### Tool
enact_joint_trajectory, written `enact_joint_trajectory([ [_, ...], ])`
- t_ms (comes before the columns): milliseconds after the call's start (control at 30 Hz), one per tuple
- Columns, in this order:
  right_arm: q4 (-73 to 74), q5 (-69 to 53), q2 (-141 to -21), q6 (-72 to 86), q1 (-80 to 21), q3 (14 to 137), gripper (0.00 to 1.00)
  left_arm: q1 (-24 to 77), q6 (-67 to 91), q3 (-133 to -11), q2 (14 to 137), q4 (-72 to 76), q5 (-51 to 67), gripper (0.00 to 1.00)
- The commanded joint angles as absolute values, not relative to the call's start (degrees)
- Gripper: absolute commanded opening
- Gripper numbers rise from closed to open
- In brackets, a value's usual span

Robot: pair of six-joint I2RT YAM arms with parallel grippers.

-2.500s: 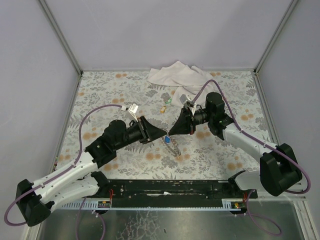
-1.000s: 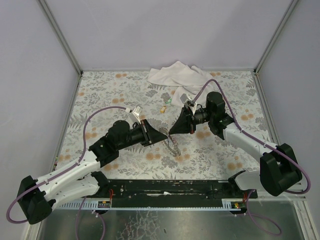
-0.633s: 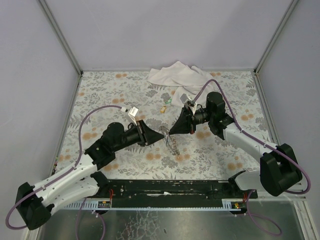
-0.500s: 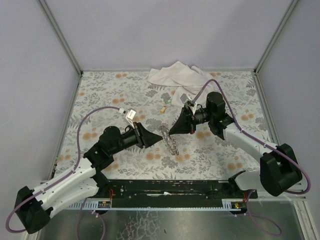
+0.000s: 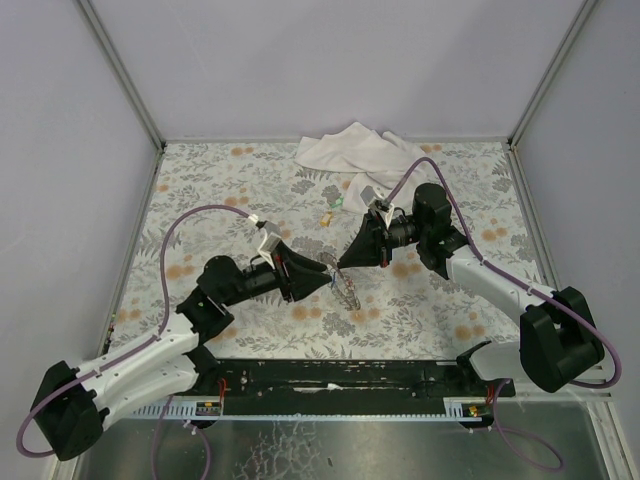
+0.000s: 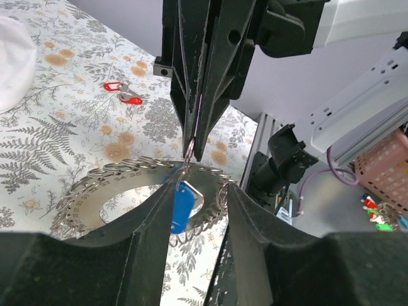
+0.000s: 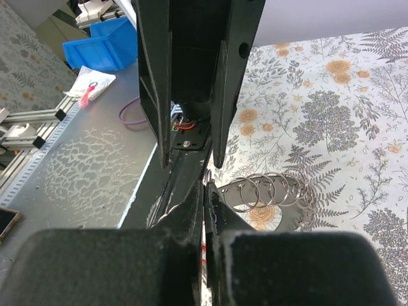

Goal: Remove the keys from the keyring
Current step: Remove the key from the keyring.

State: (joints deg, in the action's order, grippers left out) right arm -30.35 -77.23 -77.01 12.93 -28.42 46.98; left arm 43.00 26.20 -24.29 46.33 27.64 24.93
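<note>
Keyring [image 6: 115, 185] hangs pinched in right end effector [image 6: 193, 150], while left end effector [image 5: 322, 283] is partly open around blue key [image 6: 182, 209].

Desk [image 5: 200, 190] with grey floral print, orange blooms. Plain pale lilac walls [image 5: 330, 60] on three sides, silver corner posts [image 5: 120, 70]. Black rail [image 5: 340, 375] along near edge, scuffed metal sheet [image 5: 330, 440] below. Even, soft light.

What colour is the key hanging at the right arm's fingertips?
Blue. The key shows best in the left wrist view.
</note>
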Motion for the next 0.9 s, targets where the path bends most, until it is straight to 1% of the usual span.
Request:
enact_joint_trajectory([
  [0, -34.2, -78.4, -76.5, 14.0, -28.2, 49.1, 0.0, 42.6, 20.1, -25.7, 47.4, 31.3, 26.9, 0.38],
  [300, -35.0, -78.4, -76.8, 14.7, -28.2, 48.9, 0.0, 42.6, 17.8, -26.6, 48.7, 32.1, 26.7, 0.37],
  [400, -35.0, -78.4, -76.9, 14.7, -28.2, 48.9, 0.0, 42.6, 17.8, -27.3, 49.9, 33.0, 27.4, 0.35],
  [500, -35.1, -78.4, -76.9, 14.8, -28.2, 48.8, 0.0, 42.6, 18.3, -27.7, 50.9, 33.8, 27.6, 0.3],
  [667, -35.2, -78.4, -77.0, 14.7, -28.2, 48.7, 0.0, 42.6, 19.2, -28.1, 51.8, 34.8, 27.5, 0.27],
  [867, -35.2, -78.3, -77.0, 14.8, -28.2, 48.7, 0.0, 42.7, 19.8, -28.6, 52.4, 34.9, 26.5, 0.2],
])
